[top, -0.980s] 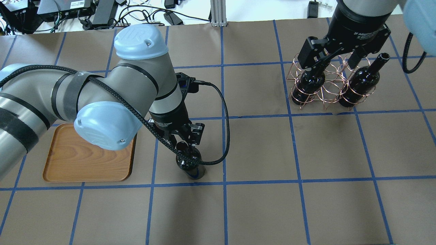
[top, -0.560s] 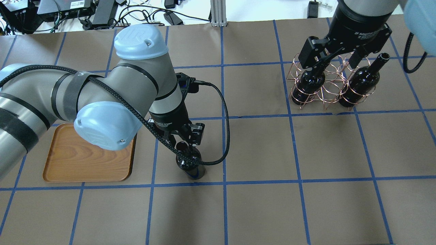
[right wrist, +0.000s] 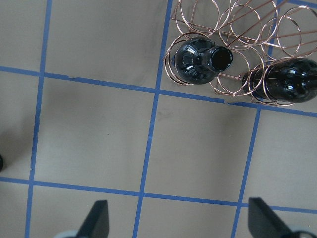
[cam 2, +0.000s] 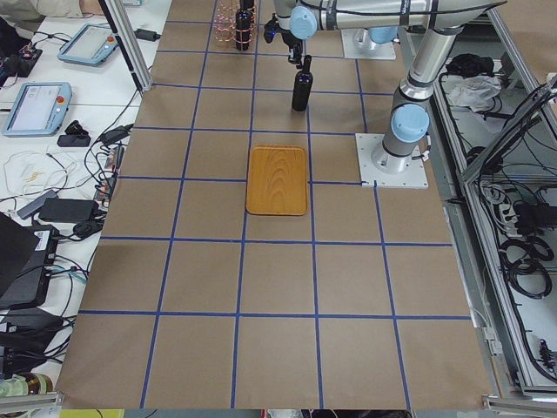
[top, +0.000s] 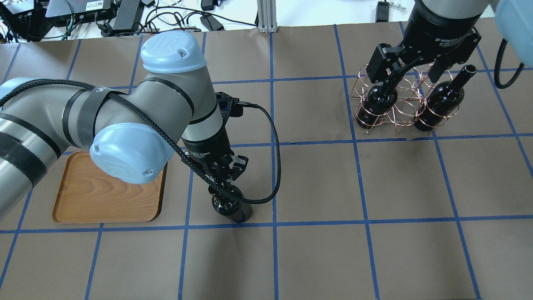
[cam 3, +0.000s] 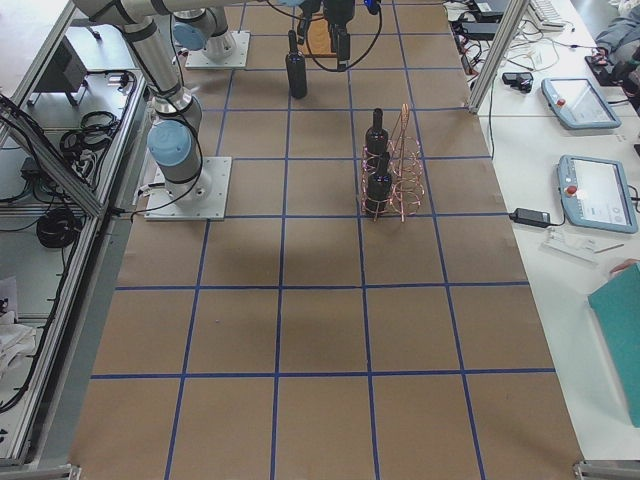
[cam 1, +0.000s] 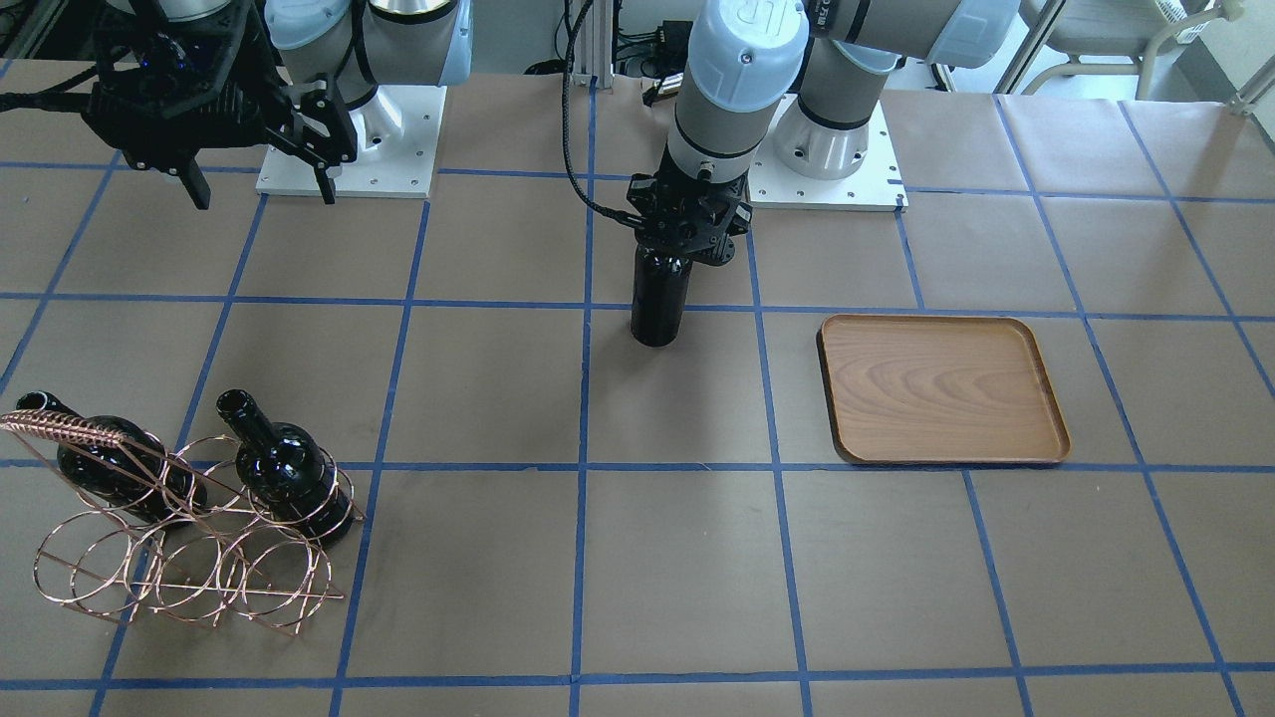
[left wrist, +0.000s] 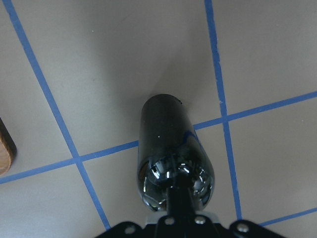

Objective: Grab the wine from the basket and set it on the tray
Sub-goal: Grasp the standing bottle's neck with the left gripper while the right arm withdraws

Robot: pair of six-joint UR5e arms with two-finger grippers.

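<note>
Wine [cam 1: 657, 304] beside left gripper [top: 225, 182]; arm cap [top: 174, 49]: "UR".

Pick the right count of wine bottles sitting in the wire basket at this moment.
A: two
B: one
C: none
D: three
A: one bottle and a second bottle sit in the basket, while the third bottle stands outside it near the middle of the table, its neck beside the left gripper.
</note>
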